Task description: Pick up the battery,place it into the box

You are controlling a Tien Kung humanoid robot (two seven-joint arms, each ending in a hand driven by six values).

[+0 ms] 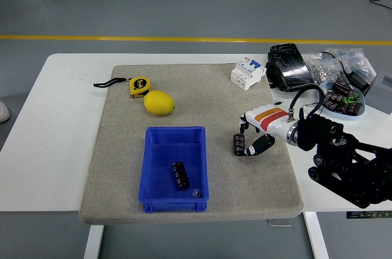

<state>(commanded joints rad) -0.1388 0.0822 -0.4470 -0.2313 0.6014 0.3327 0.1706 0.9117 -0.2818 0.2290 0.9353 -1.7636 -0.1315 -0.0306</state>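
A dark cylindrical battery [237, 144] is held in my right hand [248, 139], fingers curled around it, just above the grey mat [122, 167] to the right of the blue box [154, 167]. Another dark battery [179, 175] lies inside the box near its front. My right arm comes in from the lower right. My left arm does not show.
A lemon [159, 102] and a yellow tape measure [139, 86] lie behind the box. A white circuit breaker [247, 73], a black pack [288, 67], plastic bags [343, 63] and a bowl of batteries [342, 101] sit at the back right.
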